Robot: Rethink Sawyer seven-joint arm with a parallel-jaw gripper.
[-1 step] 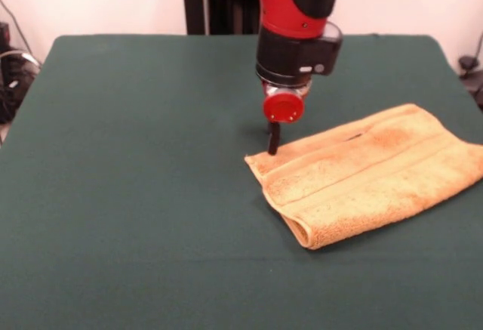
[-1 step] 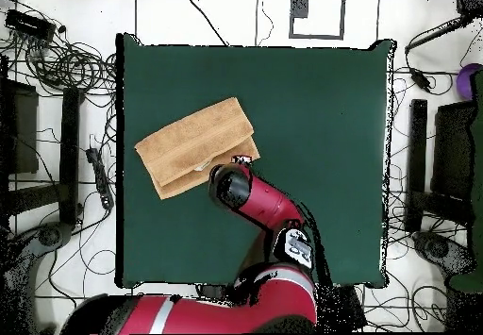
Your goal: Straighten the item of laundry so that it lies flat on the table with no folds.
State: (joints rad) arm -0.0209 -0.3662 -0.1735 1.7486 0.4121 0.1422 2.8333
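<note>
The item of laundry (image 1: 370,175), an orange-tan terry towel, lies on the right side of the green table (image 1: 136,179). It is doubled over, with a rounded fold along its near-left end and a border band running across it. My gripper (image 1: 273,147) hangs straight down from the red wrist, its dark tip at the towel's far-left corner, right at the cloth's edge. Whether it holds the cloth does not show. From overhead the towel (image 2: 189,144) sits left of the table's (image 2: 311,114) middle, and the red arm (image 2: 247,194) covers the gripper at the towel's lower right corner.
Bare green cloth stretches wide to the left of and in front of the towel in the front view. The towel's right end lies close to the table's right edge there. Cables and equipment stands (image 2: 71,152) ring the table on the floor.
</note>
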